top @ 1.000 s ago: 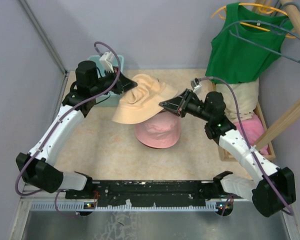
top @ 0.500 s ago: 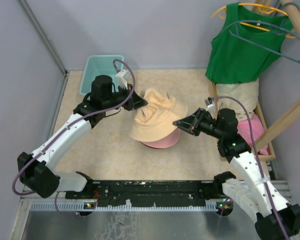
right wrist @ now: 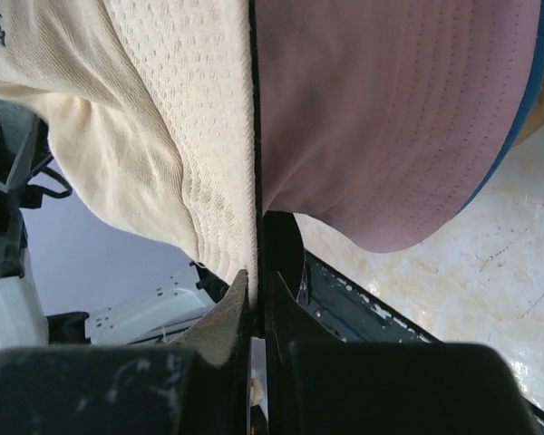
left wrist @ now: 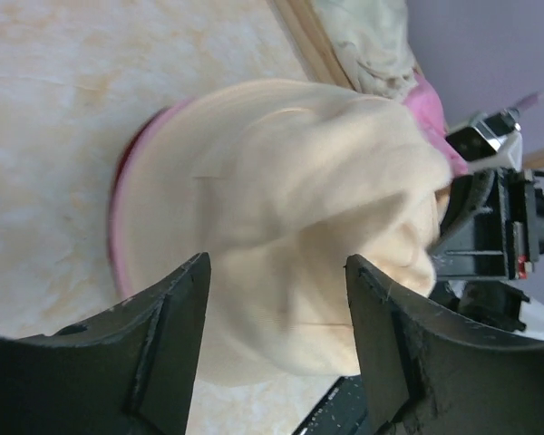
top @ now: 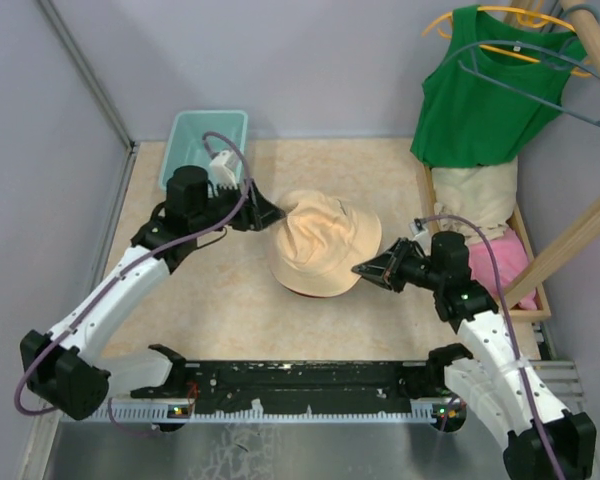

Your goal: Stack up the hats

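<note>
The beige hat lies crumpled on top of the pink hat in the middle of the table and covers nearly all of it. A dark red edge and a thin blue edge show along the pink hat's brim. My left gripper stands open just left of the beige hat, with the fabric beyond its spread fingertips and nothing held. My right gripper is shut on the brim of the beige hat at the stack's right side.
A teal basket stands at the back left, behind the left arm. A green tank top hangs at the back right. Below it a wooden tray holds cream and pink cloth. A wooden bar slants across the right edge.
Both arms lowered the beige hat onto the pink hat. My left gripper then opened, let go of the brim and drew back to the left. The right gripper kept its hold.
</note>
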You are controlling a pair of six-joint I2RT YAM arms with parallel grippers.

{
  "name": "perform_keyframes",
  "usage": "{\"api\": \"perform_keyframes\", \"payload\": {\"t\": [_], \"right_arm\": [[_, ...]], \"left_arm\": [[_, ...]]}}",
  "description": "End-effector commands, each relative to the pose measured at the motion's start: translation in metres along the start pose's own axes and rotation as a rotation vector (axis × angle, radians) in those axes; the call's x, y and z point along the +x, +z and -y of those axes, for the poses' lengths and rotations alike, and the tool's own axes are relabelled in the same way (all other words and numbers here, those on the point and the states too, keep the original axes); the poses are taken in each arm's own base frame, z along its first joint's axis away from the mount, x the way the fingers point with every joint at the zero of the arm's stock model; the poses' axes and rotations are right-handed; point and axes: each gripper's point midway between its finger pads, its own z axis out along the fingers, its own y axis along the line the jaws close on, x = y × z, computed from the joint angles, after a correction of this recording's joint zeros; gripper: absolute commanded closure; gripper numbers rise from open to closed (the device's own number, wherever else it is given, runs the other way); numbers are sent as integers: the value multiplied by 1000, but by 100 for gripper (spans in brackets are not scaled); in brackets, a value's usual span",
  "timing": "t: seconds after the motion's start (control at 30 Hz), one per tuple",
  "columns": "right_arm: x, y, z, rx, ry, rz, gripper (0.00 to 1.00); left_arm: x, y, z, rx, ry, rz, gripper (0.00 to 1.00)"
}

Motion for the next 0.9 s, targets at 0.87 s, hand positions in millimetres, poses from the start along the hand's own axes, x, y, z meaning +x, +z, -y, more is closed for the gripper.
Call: {"api": "perform_keyframes", "payload": {"t": [0.87], "right_arm": [[-20,18,17,-32,116,60,100]], "left_arm": [[60,8,-68,165,-424,-95,27]]}}
